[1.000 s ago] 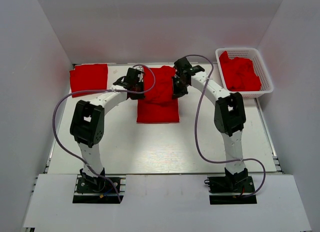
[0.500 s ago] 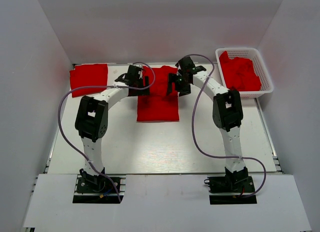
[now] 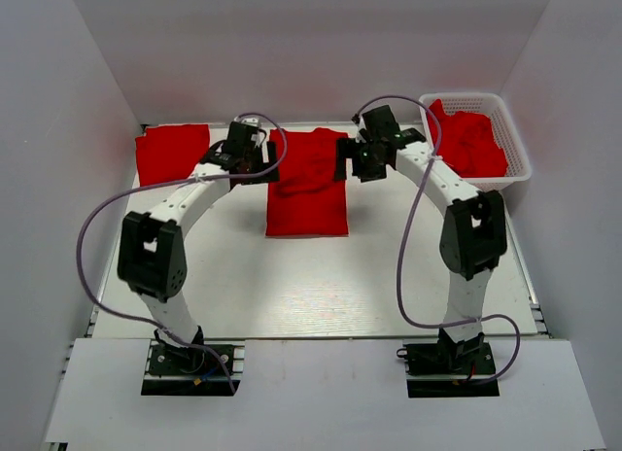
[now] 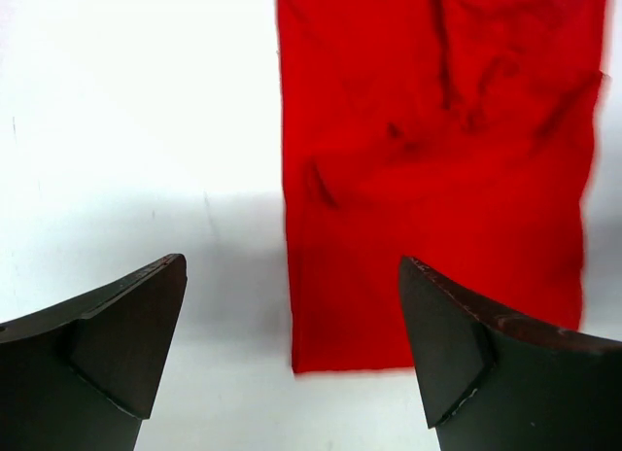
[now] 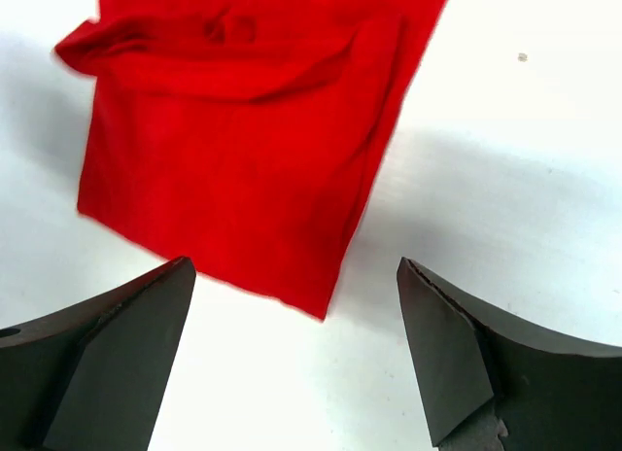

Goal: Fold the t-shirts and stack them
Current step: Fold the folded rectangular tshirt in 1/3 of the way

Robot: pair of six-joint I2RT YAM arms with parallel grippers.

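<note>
Having let go and drawn apart, left pincer (image 4: 292, 263) and right pincer (image 5: 294, 264) hang spread and empty beside the folded t-shirt (image 3: 307, 190) at upper centre, where either catching cloth would undo the fold.

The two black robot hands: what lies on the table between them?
A bright red cloth t-shirt lies between the left hand and right hand, both open and touching nothing, as the top view shows.

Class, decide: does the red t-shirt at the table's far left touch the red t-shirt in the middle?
Apart. The top view shows a strip of white table between the far-left t-shirt and the middle t-shirt.
</note>
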